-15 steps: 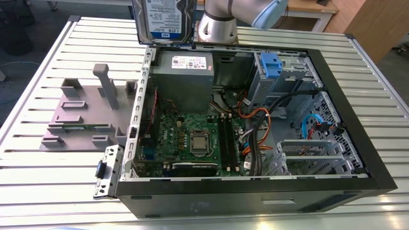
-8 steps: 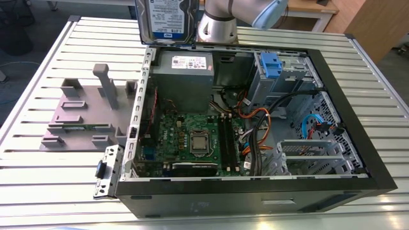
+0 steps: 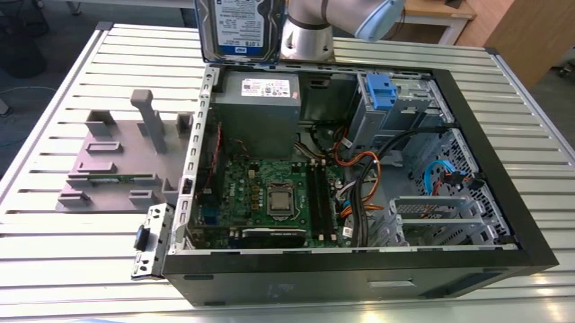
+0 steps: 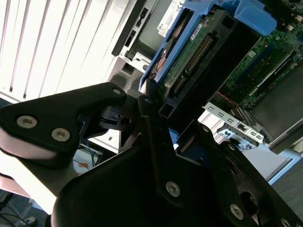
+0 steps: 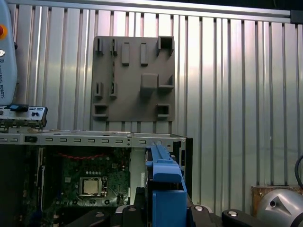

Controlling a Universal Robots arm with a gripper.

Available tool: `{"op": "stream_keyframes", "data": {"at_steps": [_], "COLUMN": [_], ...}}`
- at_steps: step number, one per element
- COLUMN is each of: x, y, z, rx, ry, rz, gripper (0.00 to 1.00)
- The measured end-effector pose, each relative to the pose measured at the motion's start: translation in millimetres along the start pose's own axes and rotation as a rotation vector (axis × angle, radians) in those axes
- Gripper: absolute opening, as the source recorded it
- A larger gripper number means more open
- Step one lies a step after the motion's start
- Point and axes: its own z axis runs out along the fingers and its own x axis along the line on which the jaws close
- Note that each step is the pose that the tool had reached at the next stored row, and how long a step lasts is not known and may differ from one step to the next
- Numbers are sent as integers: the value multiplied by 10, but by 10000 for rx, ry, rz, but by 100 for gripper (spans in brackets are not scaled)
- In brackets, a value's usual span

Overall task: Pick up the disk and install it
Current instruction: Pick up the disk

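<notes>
Pincer (image 4: 177, 113) around blue-bracketed silver disk (image 3: 235, 27)

The arm (image 3: 306, 37) is seen as a silvery tube capped by a pale blue-grey joint cover (image 3: 378, 17). The gripper (image 4: 150, 101) is built of matte black angular plates, fastened with round silver screws (image 4: 27, 122). A rounded grey housing (image 5: 280, 208), possibly another joint, is glimpsed.

- disk (image 3: 235, 32): white-and-blue label (image 3: 241, 20) is showing dense fine print, too small for reading.
- grey box (image 3: 256, 121) inside the computer case: white sticker (image 3: 266, 87) is carrying several print lines, not readable.
- robot arm (image 5: 6, 71), first wrist view: vertical lettering is running down its casing.
</notes>
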Motion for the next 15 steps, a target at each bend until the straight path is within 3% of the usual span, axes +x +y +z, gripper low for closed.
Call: {"op": "stream_keyframes", "data": {"at_steps": [15], "x": [1], "y": [-108], "z": [-3], "rx": [1], "ry": [-1], "rz": [0], "gripper": [37]}}
